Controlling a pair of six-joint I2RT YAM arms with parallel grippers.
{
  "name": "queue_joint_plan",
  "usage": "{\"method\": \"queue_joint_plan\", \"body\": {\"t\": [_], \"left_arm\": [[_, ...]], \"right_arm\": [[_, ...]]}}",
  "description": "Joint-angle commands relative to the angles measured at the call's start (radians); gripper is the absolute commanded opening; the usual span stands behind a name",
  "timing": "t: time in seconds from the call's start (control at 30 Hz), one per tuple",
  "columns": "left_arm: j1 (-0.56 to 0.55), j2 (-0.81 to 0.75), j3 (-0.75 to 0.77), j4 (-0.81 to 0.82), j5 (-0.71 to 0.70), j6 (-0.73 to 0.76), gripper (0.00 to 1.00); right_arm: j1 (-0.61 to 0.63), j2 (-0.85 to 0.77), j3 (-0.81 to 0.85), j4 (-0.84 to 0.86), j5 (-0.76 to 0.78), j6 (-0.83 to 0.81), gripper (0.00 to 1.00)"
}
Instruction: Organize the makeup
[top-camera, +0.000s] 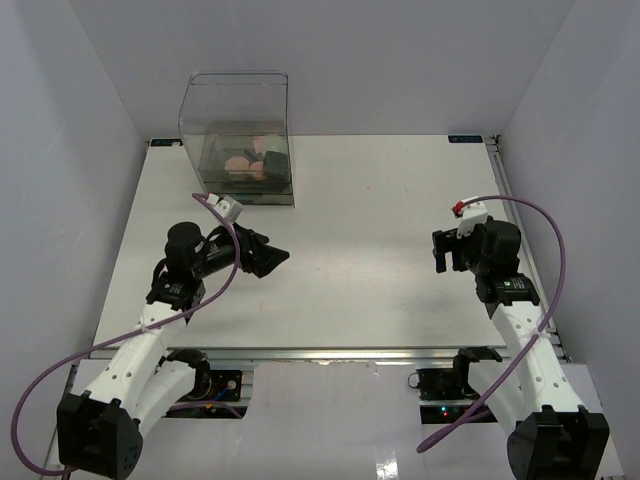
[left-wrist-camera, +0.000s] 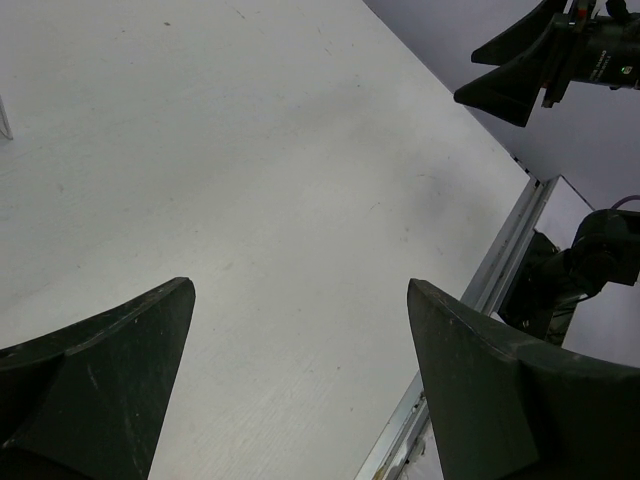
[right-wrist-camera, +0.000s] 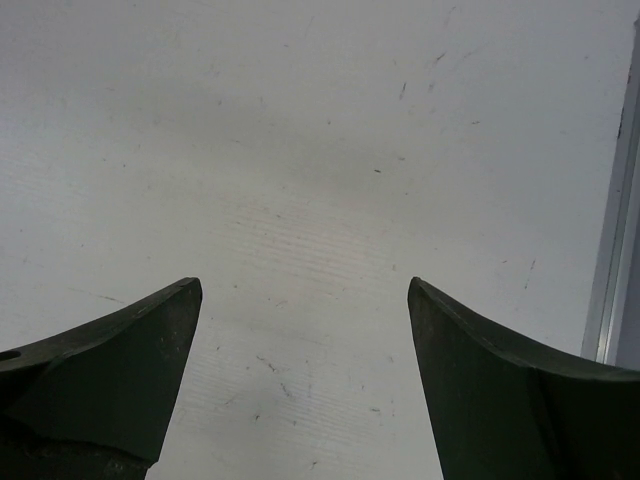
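The makeup (top-camera: 250, 160) lies inside the clear plastic box (top-camera: 236, 100) at the back left of the table: pink round discs, a black compact and pale pieces show through its wall. My left gripper (top-camera: 277, 256) is open and empty, in front of the box and pointing right; in the left wrist view (left-wrist-camera: 300, 290) only bare table lies between its fingers. My right gripper (top-camera: 442, 252) is open and empty at the right side of the table; in the right wrist view (right-wrist-camera: 305, 285) only bare table shows. No makeup shows in either wrist view.
The white table (top-camera: 350, 250) has a metal rail (top-camera: 320, 352) along its near edge. Grey walls enclose the left, back and right sides. The right arm's gripper (left-wrist-camera: 520, 75) shows at the upper right of the left wrist view.
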Motion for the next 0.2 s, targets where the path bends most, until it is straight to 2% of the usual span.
{"method": "queue_joint_plan", "body": {"t": [0.0, 0.17], "left_arm": [[-0.012, -0.024, 0.028, -0.016, -0.018, 0.026, 0.98], [-0.013, -0.041, 0.028, -0.024, -0.034, 0.033, 0.98]], "right_arm": [[-0.037, -0.028, 0.000, 0.056, -0.035, 0.010, 0.90], [-0.074, -0.057, -0.012, 0.067, -0.056, 0.007, 0.90]]}}
